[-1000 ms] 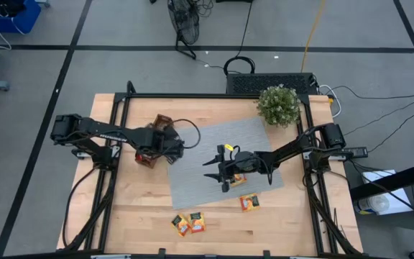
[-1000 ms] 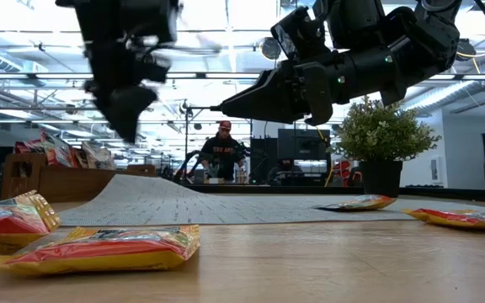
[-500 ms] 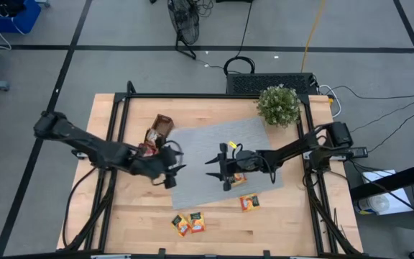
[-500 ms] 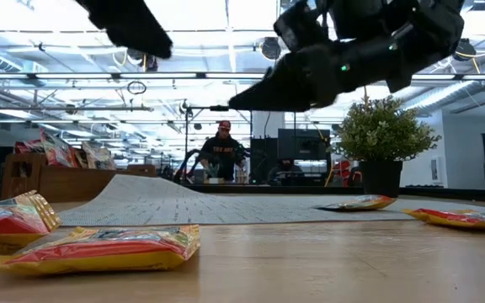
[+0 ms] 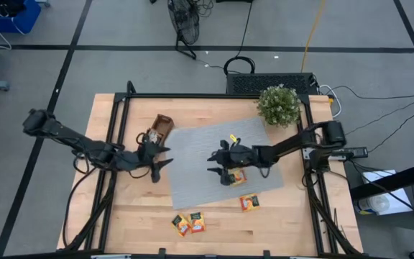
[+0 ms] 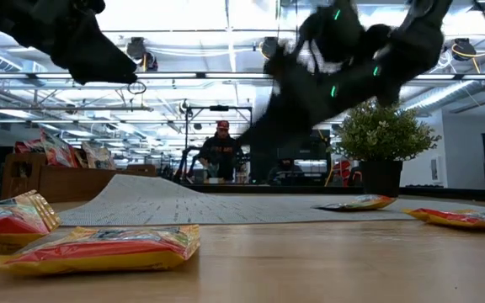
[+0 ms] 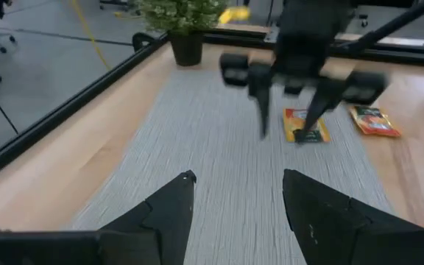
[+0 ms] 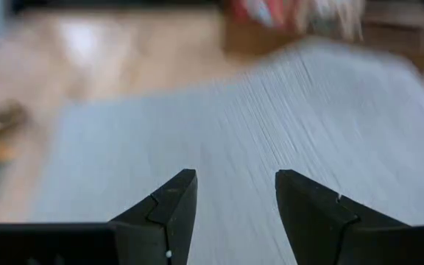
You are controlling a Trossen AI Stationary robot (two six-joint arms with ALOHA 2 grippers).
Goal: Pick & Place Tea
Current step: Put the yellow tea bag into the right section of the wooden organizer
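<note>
Several tea sachets, red, orange and yellow, lie flat: one (image 5: 237, 177) on the grey mat (image 5: 200, 155), one (image 5: 249, 202) on the bare wood beside the mat, and two (image 5: 188, 223) near the table's near edge. More stand in the wooden tray (image 5: 159, 128). My right gripper (image 5: 213, 163) hangs open over the mat, just left of the sachet on it, shown as (image 7: 305, 124) in the left wrist view. My left gripper (image 5: 165, 162) is open at the mat's left edge, below the tray, pointing toward the right gripper (image 7: 293, 110).
A potted plant (image 5: 279, 105) stands at the far right corner. In the low view, sachets lie in the near foreground (image 6: 99, 247) and to the right (image 6: 460, 217), and the mat's far edge is humped (image 6: 133, 181). A person (image 6: 222, 151) stands in the room beyond.
My left gripper has left the tray, moving toward the near edge and up to the mat's left edge, staying open. My right gripper has kept its place over the mat and tipped its fingers downward. No sachet has moved.
</note>
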